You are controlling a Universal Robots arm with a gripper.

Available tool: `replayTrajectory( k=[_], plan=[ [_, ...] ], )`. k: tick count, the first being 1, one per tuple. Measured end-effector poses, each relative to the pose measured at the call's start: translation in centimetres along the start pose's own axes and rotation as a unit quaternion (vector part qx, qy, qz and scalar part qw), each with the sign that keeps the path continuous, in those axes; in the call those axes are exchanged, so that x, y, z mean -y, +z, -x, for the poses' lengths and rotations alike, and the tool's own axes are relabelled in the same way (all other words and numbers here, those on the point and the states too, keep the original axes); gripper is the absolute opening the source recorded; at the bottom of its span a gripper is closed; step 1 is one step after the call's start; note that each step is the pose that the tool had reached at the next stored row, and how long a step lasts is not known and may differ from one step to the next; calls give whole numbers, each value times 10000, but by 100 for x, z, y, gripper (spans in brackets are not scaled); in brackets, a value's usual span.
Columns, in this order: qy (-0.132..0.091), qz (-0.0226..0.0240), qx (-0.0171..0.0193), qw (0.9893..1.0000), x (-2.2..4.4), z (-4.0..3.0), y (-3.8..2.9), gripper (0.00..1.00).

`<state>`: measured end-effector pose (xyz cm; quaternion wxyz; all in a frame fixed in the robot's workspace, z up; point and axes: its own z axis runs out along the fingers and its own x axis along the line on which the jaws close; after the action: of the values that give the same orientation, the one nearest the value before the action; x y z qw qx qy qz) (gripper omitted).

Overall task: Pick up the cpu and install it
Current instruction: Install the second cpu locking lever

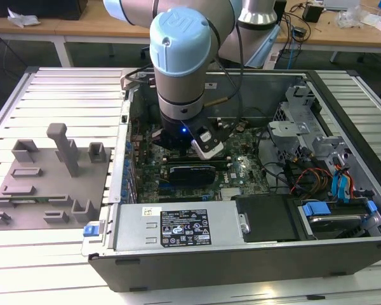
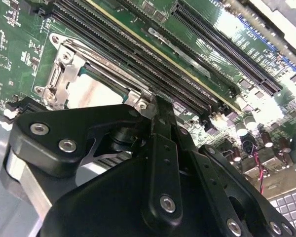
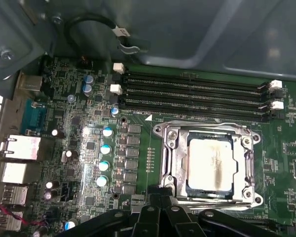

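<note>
One cpu (image 3: 210,163) seated inside socket frame (image 3: 170,158); gripper (image 3: 160,210) just beside, finger state cannot tell. Advise: verify flush seating, avoid side load.

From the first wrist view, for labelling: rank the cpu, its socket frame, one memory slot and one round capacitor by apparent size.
1. Socket frame
2. Cpu
3. Memory slot: longer than the cpu but very thin, so this rank is unsure
4. Capacitor

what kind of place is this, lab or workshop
Probably a robotics lab or test bench: an opened computer case sits on a slatted metal table, grey fixture blocks lie beside it, and cluttered wooden desks stand behind.
</note>
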<state>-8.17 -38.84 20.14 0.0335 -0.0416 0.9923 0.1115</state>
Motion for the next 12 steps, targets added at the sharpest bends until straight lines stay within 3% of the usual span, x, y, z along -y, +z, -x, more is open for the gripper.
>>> replayTrajectory(
  k=[5, 12],
  plan=[
    [1, 25, 4, 10000, 5, -1, 3, 11],
    [0, 25, 2, 10000, -6, 14, -53, 11]
  ],
)
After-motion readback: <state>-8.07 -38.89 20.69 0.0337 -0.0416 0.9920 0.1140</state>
